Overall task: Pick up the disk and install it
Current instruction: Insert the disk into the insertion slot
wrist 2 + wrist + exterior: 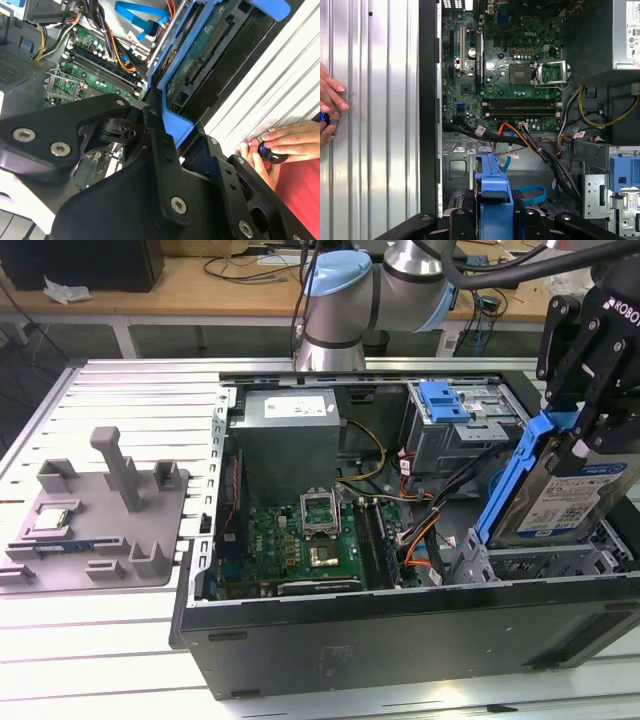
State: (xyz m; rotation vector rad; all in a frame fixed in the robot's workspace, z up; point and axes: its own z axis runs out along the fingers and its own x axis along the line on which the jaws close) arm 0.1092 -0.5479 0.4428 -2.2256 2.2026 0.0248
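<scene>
In the exterior view my gripper (pixel 573 438) is shut on the disk (pixel 565 502), a silver drive with a white-and-blue label in a blue carrier frame. I hold it by its upper end, steeply tilted, its lower end just above the grey metal bay (pixel 540 562) in the open computer case's (pixel 400 630) right corner. In the second wrist view the disk's green underside (pixel 200 55) and blue frame run away from my gripper (pixel 170 125). The first wrist view shows the blue frame's end (pixel 492 192) between the fingers (pixel 457 220).
A grey drive cage with a blue latch (pixel 445 400) stands behind the disk. Cables (pixel 420 530) and the motherboard (pixel 300 540) lie to the exterior view's left. A grey fixture with a small chip (pixel 52 522) sits outside the case. A person's hand (pixel 280 142) rests on the slatted table.
</scene>
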